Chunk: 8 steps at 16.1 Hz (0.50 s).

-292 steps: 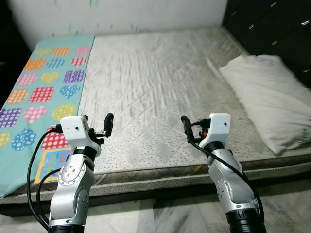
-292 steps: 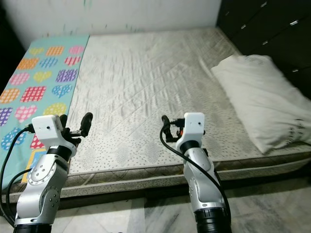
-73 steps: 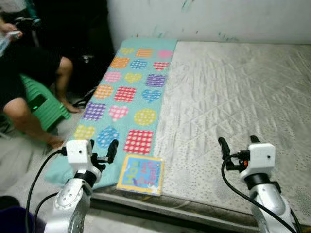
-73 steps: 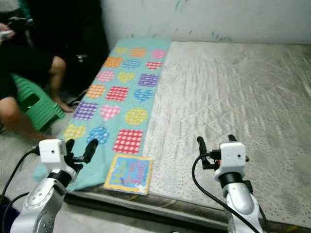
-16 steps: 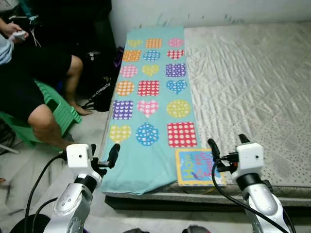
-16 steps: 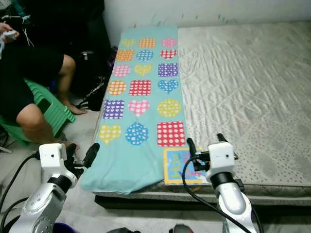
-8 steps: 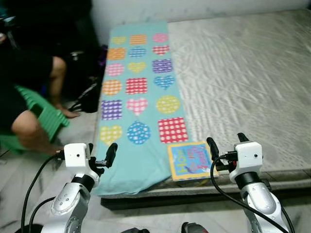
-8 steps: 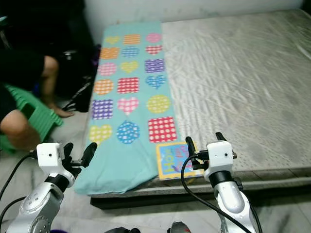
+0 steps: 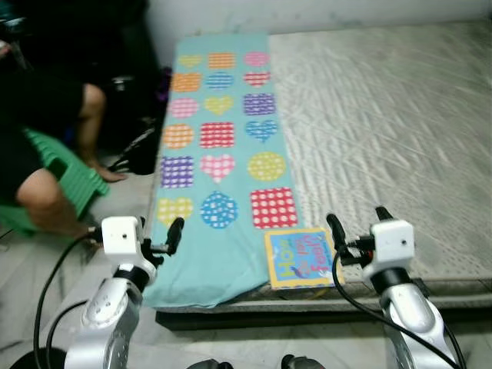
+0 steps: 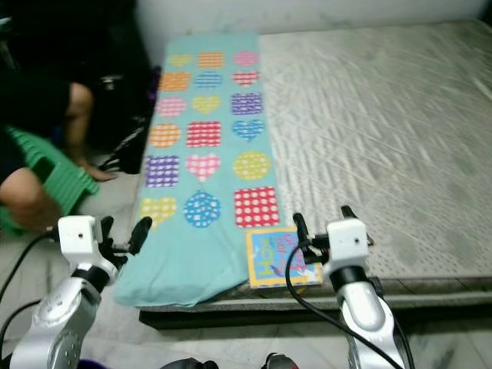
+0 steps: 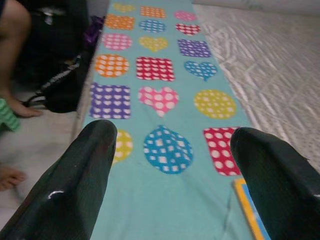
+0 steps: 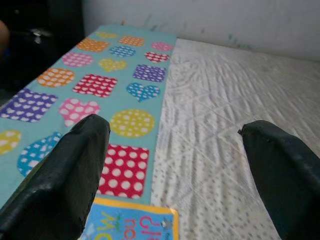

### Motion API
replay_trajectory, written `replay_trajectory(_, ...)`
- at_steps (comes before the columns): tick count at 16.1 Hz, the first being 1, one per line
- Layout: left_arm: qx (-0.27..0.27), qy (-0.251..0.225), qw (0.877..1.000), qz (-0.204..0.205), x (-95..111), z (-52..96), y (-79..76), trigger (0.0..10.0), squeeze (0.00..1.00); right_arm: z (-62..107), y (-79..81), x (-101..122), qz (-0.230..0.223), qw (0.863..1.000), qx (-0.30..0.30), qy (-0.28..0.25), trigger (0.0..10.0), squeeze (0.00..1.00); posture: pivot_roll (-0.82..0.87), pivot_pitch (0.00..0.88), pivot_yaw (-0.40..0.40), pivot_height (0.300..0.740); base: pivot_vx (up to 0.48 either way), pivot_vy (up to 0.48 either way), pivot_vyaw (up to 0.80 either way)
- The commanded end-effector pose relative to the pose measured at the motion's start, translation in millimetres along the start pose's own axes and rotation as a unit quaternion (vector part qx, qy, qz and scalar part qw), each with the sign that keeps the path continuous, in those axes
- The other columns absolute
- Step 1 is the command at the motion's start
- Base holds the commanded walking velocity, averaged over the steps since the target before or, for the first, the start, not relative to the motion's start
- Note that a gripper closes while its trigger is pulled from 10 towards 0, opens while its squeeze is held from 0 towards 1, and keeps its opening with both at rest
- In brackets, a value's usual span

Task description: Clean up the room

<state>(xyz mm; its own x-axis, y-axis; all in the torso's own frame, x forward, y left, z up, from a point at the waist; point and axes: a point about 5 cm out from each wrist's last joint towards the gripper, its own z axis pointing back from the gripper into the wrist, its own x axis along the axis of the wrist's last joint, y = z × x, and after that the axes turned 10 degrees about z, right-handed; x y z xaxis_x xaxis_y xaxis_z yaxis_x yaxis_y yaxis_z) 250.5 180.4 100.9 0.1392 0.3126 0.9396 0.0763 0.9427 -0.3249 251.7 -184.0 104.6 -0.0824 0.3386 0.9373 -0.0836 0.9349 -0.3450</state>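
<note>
Mattress (image 9: 400,115) edge, book (image 9: 298,257), spread pincers apart

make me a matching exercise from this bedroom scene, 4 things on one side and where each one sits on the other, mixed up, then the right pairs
Things:
1. book
2. patterned blanket
3. green stool
4. right gripper

Places:
A. on the floor, under the seated person
B. raised above the near edge of the mattress, beside the book
C. along the mattress's left side
D. at the mattress's near edge, at the blanket's corner

Pairs: 1-D, 2-C, 3-A, 4-B
</note>
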Motion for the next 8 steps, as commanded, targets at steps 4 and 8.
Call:
replay_trajectory(4,0.023,0.010,1.000,0.001,-6.4,7.8,6.8,10.0,0.00,-4.0,-3.2,-2.4,0.004,1.000,-0.004,0.006,10.0,0.00,-0.17,0.137,0.106,0.740,0.000,0.000,-0.60)
replay_trajectory(8,0.024,0.012,1.000,-0.005,-7.2,5.1,4.7,10.0,0.00,-2.4,-4.2,-4.0,0.003,1.000,-0.006,0.007,10.0,0.00,-0.17,0.139,0.111,0.740,0.000,0.000,-0.71)
